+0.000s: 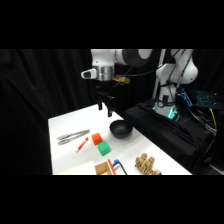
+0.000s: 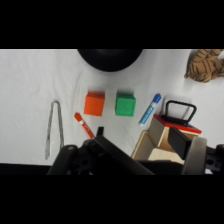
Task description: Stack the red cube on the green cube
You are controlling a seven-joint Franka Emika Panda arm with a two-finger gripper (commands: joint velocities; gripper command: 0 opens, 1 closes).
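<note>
Gripper (image 1: 106, 107) hangs above the worktop's (image 1: 65, 122) far edge, near the black bowl (image 1: 120, 129), well clear of both cubes. The jaws are open; nothing is seen held between them.

Red cube (image 1: 96, 139) sits on the worktop around mid-area, just beside the green cube (image 1: 103, 148). Side view: the two look nearly touching, green the closer one to the near edge. Wrist view: red cube (image 2: 94, 103) and green cube (image 2: 125, 104) side by side with a narrow strip of worktop between, both flat on the surface, not stacked. The bowl (image 2: 110, 57) lies just beyond them.

Other items:
- Metal tongs (image 1: 73, 135) lie toward the left edge, next to a red-and-white marker (image 1: 82, 144) that lies just left of the red cube.
- Blue marker (image 2: 150, 108) lies just right of the green cube in the wrist view.
- Tan wooden box (image 1: 102, 167) at the near edge, with an open drawer that has a red front and black handle.
- Striped brown toy (image 1: 145, 164) toward the near right corner.
</note>
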